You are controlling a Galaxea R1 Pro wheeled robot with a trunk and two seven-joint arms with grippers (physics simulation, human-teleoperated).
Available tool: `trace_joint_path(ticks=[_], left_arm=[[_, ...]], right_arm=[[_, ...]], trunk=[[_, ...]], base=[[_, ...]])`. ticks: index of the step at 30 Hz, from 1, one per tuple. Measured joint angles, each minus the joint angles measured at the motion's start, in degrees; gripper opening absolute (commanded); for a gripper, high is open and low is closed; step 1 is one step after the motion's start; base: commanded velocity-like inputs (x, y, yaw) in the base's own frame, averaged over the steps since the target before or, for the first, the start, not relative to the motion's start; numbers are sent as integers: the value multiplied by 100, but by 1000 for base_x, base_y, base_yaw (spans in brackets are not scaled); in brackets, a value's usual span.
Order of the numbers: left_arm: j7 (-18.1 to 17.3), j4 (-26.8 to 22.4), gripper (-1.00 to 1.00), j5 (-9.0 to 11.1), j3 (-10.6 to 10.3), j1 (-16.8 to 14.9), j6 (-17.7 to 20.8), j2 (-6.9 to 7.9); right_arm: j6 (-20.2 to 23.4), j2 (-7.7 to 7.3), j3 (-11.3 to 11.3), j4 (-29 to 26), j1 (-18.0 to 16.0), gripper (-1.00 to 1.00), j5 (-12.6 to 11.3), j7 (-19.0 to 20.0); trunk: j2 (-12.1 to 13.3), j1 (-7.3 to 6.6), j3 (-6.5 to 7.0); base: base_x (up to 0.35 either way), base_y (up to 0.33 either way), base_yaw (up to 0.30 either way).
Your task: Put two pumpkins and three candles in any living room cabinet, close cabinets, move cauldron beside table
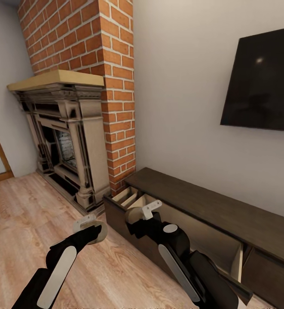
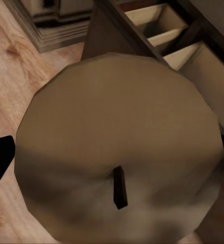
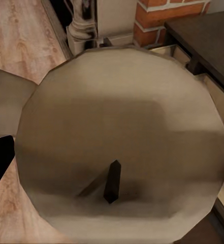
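Your left claw [image 1: 91, 226] gripping a squat tan candle [image 2: 117, 147], right claw [image 1: 147, 211] gripping another candle [image 3: 122, 142] over the open dark cabinet [image 1: 210, 214], brick fireplace [image 1: 73, 141] beside

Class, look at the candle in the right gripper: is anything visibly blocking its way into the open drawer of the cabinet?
Nothing visible blocks it. The right gripper holds a candle over the open drawer of the cabinet, whose pale interior lies exposed beneath. The left gripper, with its own candle, hangs over the floor beside it.
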Motion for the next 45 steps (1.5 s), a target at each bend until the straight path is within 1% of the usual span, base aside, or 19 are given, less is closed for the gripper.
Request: trace_joint_path(ticks=[14,25,33,35,36,40,45], left_arm=[[2,-2,-100,6,5,0,-8,4],[-10,-6,-100,4,-4,-1,-12,-3],[-5,1,-100,-3,-5,-1,-12,-37],[-9,2,-100,2,-10,0,-10,-43],[-12,-2,-100,31,-61,0,-20,-74],[-6,-5,-100,7,-185,0,-8,-136],[-47,-7,-100,10,-225,0,-6,-152]], right_arm=[[32,-17,-13,-2,5,-100,-3,0],[34,-18,-19,-2,5,-100,-5,0],[34,-18,-21,-2,6,-100,7,-6],[35,-21,-34,3,10,-100,10,-10],[35,-26,-47,5,14,-100,8,-13],[35,-39,-65,10,22,-100,15,-15],[35,-56,-70,14,24,-100,13,-16]], trunk=[[0,0,-131],[439,-241,-36],[760,-417,33],[762,-417,14],[762,-417,5],[762,-417,-33],[762,-417,-80]], base=[[0,0,0],[0,0,0],[0,0,0],[0,0,0],[0,0,0],[0,0,0],[0,0,0]])
